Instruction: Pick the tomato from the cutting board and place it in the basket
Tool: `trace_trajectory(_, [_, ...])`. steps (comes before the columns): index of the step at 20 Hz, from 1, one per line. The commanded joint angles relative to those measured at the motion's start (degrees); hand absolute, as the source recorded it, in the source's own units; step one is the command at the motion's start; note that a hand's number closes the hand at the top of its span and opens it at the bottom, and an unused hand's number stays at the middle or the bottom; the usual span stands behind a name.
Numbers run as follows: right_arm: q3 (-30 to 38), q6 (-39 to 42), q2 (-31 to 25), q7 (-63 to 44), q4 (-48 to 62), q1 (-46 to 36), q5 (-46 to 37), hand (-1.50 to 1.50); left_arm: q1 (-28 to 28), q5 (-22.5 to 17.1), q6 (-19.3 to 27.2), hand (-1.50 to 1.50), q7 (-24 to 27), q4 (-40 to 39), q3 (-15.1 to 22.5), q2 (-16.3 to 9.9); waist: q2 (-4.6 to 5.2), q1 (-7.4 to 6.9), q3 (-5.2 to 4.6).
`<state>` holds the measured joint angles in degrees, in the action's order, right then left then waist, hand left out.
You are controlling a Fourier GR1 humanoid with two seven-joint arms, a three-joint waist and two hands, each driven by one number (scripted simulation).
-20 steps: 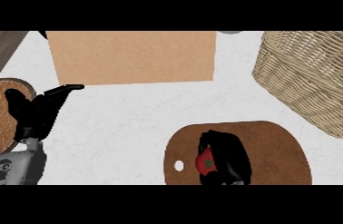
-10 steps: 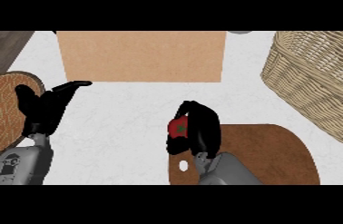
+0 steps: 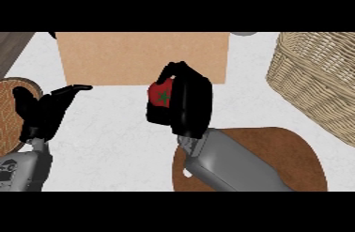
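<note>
My right hand (image 3: 187, 104) is curled round the red tomato (image 3: 161, 95), whose green stem spot faces up. The hand holds it above the white counter, past the far left edge of the brown round cutting board (image 3: 291, 156). The woven basket (image 3: 319, 81) stands at the right edge, well to the right of the tomato. My left hand (image 3: 43, 109) rests open at the left, fingers up, holding nothing.
A tan rectangular mat (image 3: 139, 55) lies at the back centre, just behind the raised hand. A round wooden plate (image 3: 10, 109) sits at the left edge behind the left hand. My right forearm (image 3: 229, 163) covers part of the cutting board.
The right hand has lifted the tomato off the cutting board and carried it up and away from me, toward the tan mat. The left hand has barely moved.
</note>
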<state>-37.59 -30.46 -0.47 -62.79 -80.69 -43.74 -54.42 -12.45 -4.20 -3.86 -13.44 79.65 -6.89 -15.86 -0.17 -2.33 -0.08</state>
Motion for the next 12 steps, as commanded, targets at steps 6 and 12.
trace_trajectory(6, [8.7, 5.7, 0.4, -18.5, 3.8, -15.5, -7.4, 1.50, 1.8, 0.7, 0.5, 0.00, 0.9, 0.9, -0.5, 0.0, -0.16, 1.42, -0.01])
trace_trajectory(12, [19.4, 10.4, -0.4, -13.7, 9.0, -22.6, -9.6, 1.50, 1.2, 0.1, 1.0, 0.00, 0.6, 0.1, -1.3, 0.8, 0.02, 2.11, 0.02])
